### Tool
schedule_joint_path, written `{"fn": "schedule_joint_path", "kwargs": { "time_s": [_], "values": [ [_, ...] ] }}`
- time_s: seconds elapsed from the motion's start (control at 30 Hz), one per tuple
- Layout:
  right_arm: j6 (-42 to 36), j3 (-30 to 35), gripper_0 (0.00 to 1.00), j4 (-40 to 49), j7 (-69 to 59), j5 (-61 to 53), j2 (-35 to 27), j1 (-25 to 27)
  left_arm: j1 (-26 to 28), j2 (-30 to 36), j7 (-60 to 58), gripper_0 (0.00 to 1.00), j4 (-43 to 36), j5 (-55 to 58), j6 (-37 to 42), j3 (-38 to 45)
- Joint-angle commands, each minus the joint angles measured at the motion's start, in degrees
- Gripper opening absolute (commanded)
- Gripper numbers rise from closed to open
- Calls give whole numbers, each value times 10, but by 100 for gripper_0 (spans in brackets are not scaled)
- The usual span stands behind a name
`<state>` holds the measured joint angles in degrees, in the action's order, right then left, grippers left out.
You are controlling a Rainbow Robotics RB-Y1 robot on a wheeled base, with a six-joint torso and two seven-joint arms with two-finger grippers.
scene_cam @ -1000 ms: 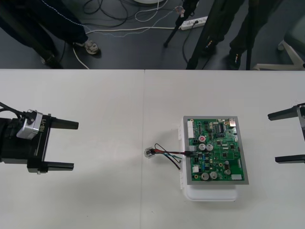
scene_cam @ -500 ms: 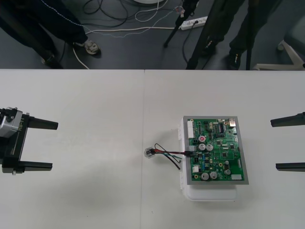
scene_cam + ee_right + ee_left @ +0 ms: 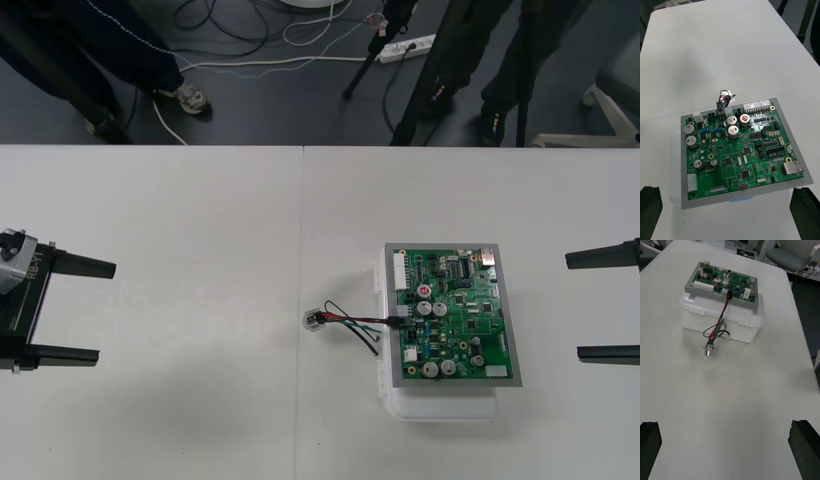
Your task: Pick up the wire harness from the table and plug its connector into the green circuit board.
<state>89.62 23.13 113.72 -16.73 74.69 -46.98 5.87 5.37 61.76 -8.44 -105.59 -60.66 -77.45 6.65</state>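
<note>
The green circuit board sits on its white base right of the table's middle. The harness wires run from the round metal socket on the table to the black plug, which stands seated in the board's left edge; the plug and the plug look inserted in both wrist views. My left gripper is open at the far left. My right gripper is open at the far right. Neither touches the harness.
A table seam runs down the middle. Bare table lies between each gripper and the board. Dark floor with cables and tripod legs lies beyond the far edge.
My left gripper has drawn back leftward toward the table's side. My right gripper has barely moved. The harness and board have not moved.
</note>
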Motion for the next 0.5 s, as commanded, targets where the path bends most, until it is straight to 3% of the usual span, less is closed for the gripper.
{"fn": "schedule_joint_path", "kwargs": {
  "time_s": [0.03,0.5],
  "values": [
    [4,8,100,-22,40,-2,9,11,9,23,9,100,-5,17,-37,17],
    [4,11,100,-32,67,15,9,10,8,23,33,100,-5,21,-43,29]
  ]
}}
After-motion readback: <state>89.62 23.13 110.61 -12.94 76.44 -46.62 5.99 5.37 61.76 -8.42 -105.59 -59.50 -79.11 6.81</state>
